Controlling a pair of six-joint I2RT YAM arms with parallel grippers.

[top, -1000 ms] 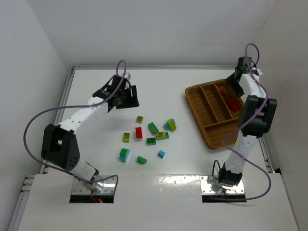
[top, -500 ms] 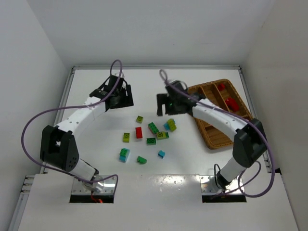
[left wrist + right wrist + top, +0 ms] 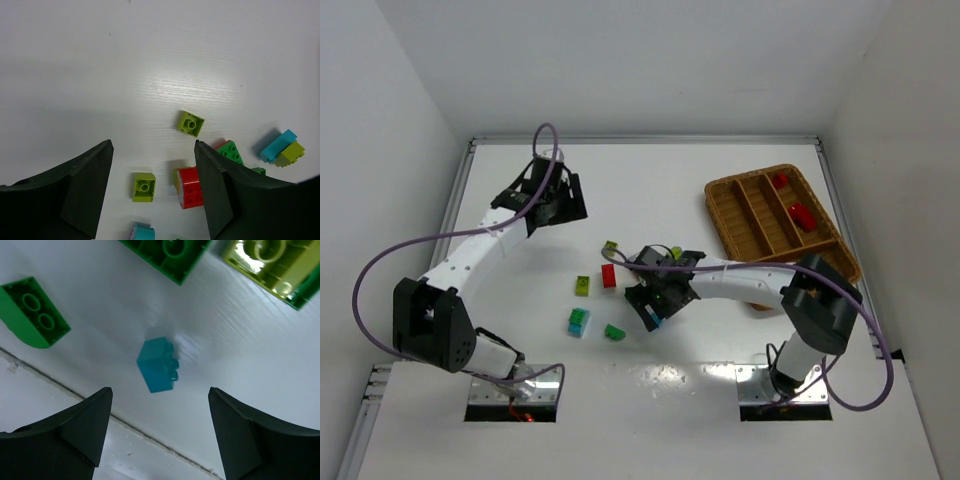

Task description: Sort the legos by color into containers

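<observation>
The left gripper (image 3: 552, 203) hangs over the far left part of the table (image 3: 720, 150) with its jaws spread and nothing between them. Its wrist camera shows loose bricks on the white tabletop through the gap, with a yellow-green brick (image 3: 190, 123) lying beyond the fingertips. The right gripper (image 3: 160, 396) is low over the middle of the table, toward the near edge, and it too is spread wide and grasps nothing. A small cyan brick (image 3: 158, 365) rests on the table in line with the gap between its fingers (image 3: 75, 432), touching neither of them. A dark green brick (image 3: 35, 312) lies to one side of it. The other loose pieces are scattered about the middle of the table: a red brick (image 3: 609, 275), a second yellow-green piece (image 3: 582, 285) just left of it, and a cyan-and-green pair (image 3: 579, 321) nearer the near edge. The wicker tray (image 3: 730, 225) sits askew by the right edge, toward the far right corner. Two red pieces (image 3: 779, 181) (image 3: 801, 214) lie inside it along its right side; whether they share one section I cannot tell.
</observation>
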